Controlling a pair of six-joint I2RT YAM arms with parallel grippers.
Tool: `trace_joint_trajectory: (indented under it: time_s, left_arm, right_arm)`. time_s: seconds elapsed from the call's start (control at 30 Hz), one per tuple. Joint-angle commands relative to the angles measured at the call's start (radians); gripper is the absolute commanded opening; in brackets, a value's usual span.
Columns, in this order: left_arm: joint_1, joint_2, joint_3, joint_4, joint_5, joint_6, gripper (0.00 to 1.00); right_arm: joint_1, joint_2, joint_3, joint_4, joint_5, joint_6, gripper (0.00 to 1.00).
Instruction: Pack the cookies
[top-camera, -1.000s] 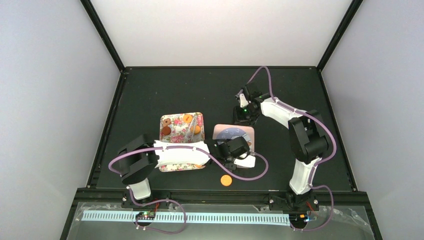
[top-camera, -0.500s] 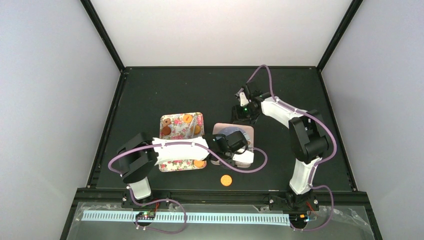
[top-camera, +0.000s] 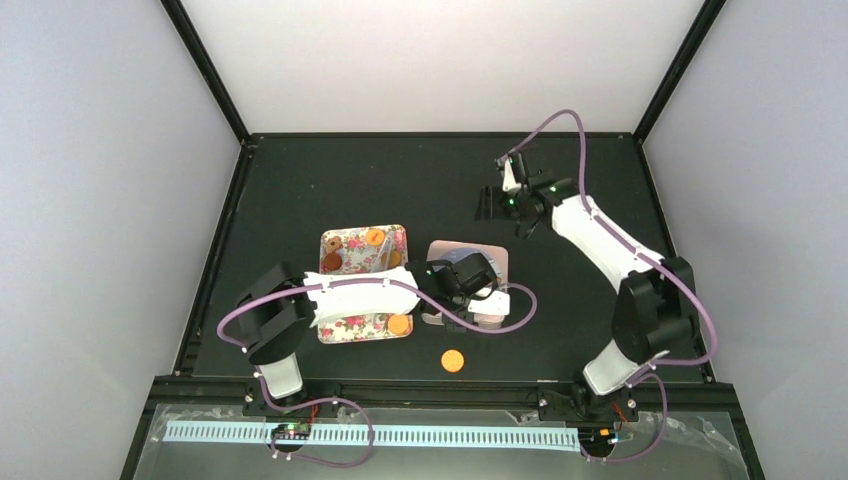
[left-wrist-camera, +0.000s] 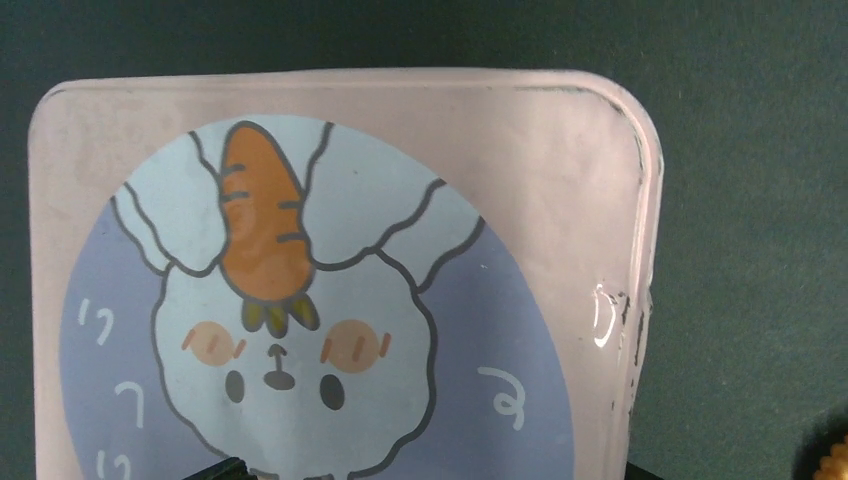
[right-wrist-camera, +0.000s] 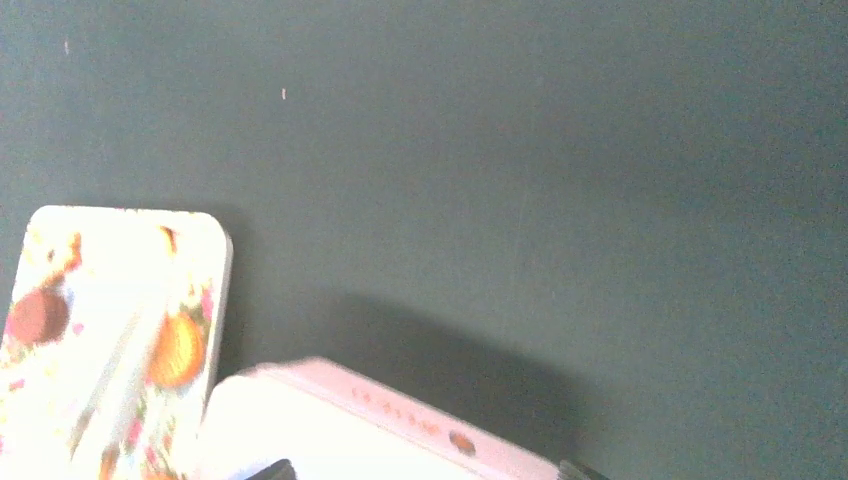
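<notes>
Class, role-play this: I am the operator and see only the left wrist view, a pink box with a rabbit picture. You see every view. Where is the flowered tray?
Observer: From above, the flowered tray sits just left of the pink box.
Operator: Any cookies outside the tray?
Observer: One orange cookie lies alone on the table, toward the near edge from the box.
Operator: Where is the right end effector?
Observer: The right end effector hangs open beyond the box's far side, holding nothing.
</notes>
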Motion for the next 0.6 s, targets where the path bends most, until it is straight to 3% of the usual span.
trace_joint_trajectory:
  time_s: [0.0, 0.17, 0.33, 0.57]
  left_arm:
    - [0.008, -0.019, 0.069, -0.057, 0.026, -0.043, 0.98]
    - [0.045, -0.135, 0.069, -0.187, 0.152, -0.053, 0.99]
    - [0.196, -0.208, 0.04, -0.301, 0.362, 0.001, 0.99]
    - [0.38, -0.069, 0.15, -0.251, 0.39, -0.009, 0.93]
  right_arm:
    - [0.0, -0.092, -0.156, 0.04, -0.068, 0.035, 0.66]
    - [-0.011, -0.215, -0.31, 0.1, -0.148, 0.076, 0.53]
    - [-0.034, -0.26, -0.385, 0.138, -0.199, 0.095, 0.41]
    - [-0.081, -0.165, -0.439, 0.201, -0.241, 0.103, 0.24]
